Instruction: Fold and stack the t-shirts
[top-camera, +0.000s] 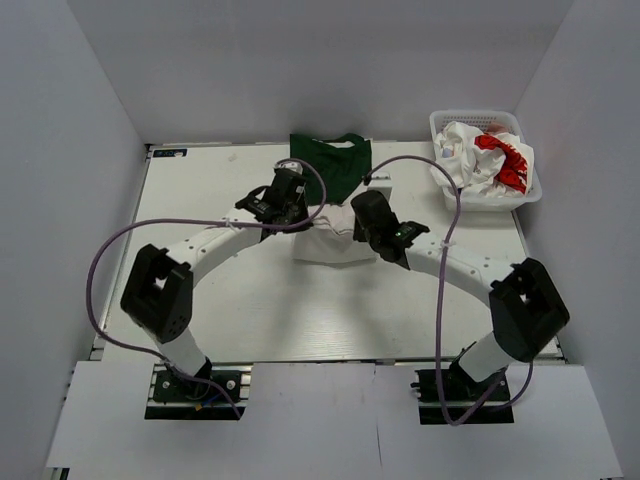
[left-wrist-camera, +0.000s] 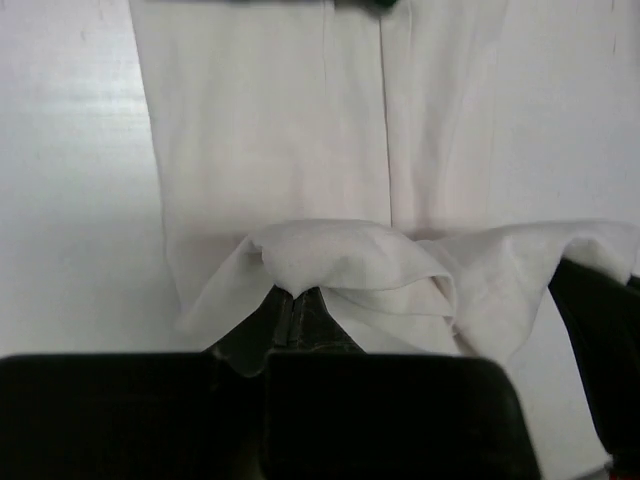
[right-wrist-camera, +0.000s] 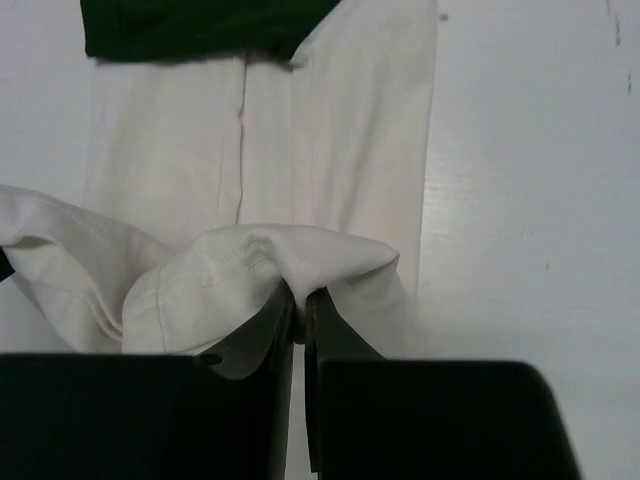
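Note:
The white t-shirt (top-camera: 330, 248) with dark green sleeves and neck (top-camera: 335, 160) lies mid-table, its body folded into a narrow strip. My left gripper (top-camera: 305, 214) is shut on the left end of its near hem, lifted into a bunched fold (left-wrist-camera: 340, 255). My right gripper (top-camera: 347, 226) is shut on the right end of that hem (right-wrist-camera: 250, 265). The left fingertips (left-wrist-camera: 293, 297) meet on the cloth, and so does the right gripper (right-wrist-camera: 300, 298). The flat body (left-wrist-camera: 270, 130) stretches away from both, ending at the green band (right-wrist-camera: 200, 25). A second t-shirt (top-camera: 490, 158), white with red print, is crumpled in the basket.
The white lattice basket (top-camera: 476, 113) stands at the back right corner. Grey walls close in the white table (top-camera: 250, 310) on three sides. Purple cables loop over both arms.

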